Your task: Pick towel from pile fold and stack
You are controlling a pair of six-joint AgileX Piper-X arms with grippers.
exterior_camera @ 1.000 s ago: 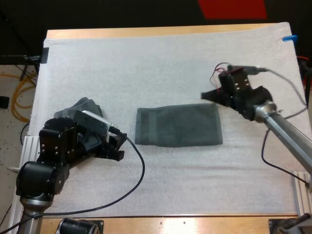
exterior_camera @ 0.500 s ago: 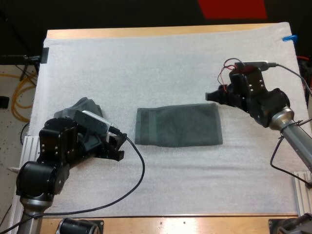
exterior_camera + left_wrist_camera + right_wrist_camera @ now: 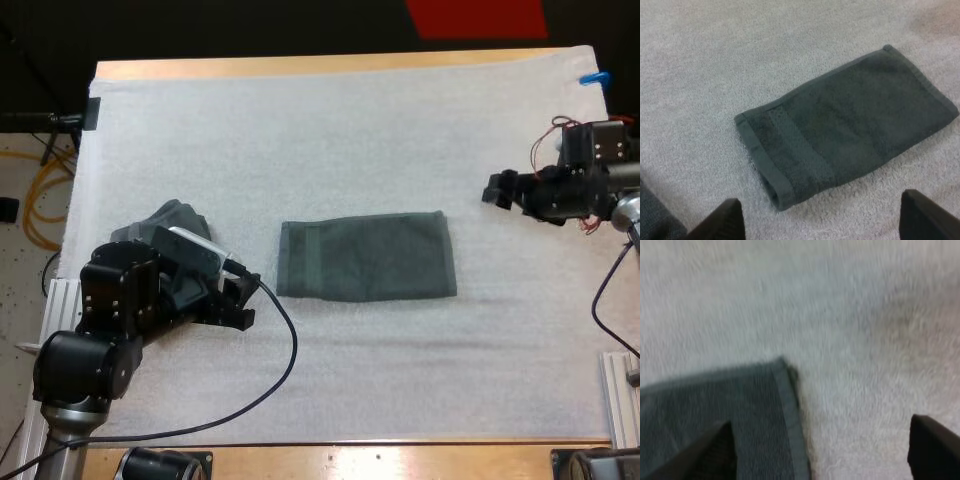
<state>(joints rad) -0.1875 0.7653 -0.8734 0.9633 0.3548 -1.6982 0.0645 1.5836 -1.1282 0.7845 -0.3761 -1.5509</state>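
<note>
A wooden bench carried a white mat that covered nearly all of its top. A folded grey-green towel lay flat near the mat's middle. A crumpled towel sat well apart, toward the left edge.

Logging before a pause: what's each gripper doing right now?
Left gripper: open, holding nothing, by the crumpled towel.
Right gripper: open, holding nothing, clear of the folded towel.
</note>
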